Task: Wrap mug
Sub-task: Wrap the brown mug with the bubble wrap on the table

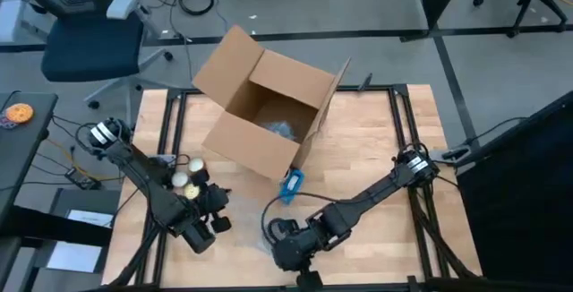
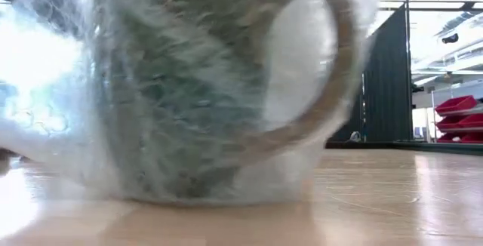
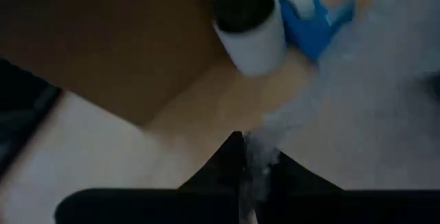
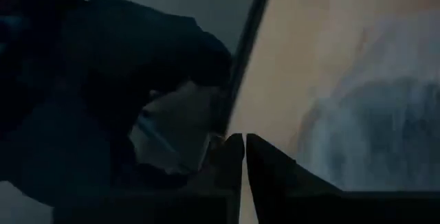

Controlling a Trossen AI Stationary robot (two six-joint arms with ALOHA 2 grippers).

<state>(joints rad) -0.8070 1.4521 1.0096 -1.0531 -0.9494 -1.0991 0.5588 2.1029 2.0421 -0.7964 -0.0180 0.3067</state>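
The mug, grey-green with a large handle, stands on the wooden table inside clear bubble wrap and fills the low view. It shows again, wrapped, in the right wrist view. My left gripper is near the table's front left and is shut on the wrap. My right gripper is low at the front centre, beside the wrapped mug, with its fingers shut. My left gripper pinches an edge of the bubble wrap between its two fingers. From there the sheet runs away from the fingers across the table toward the mug. How many layers it has, I cannot tell. My right gripper: I cannot tell whether it touches the wrap.
An open cardboard box stands upright at the table's far centre. A blue tape dispenser sits in front of it, with a white cylinder beside it. Bare wood shows at the right.
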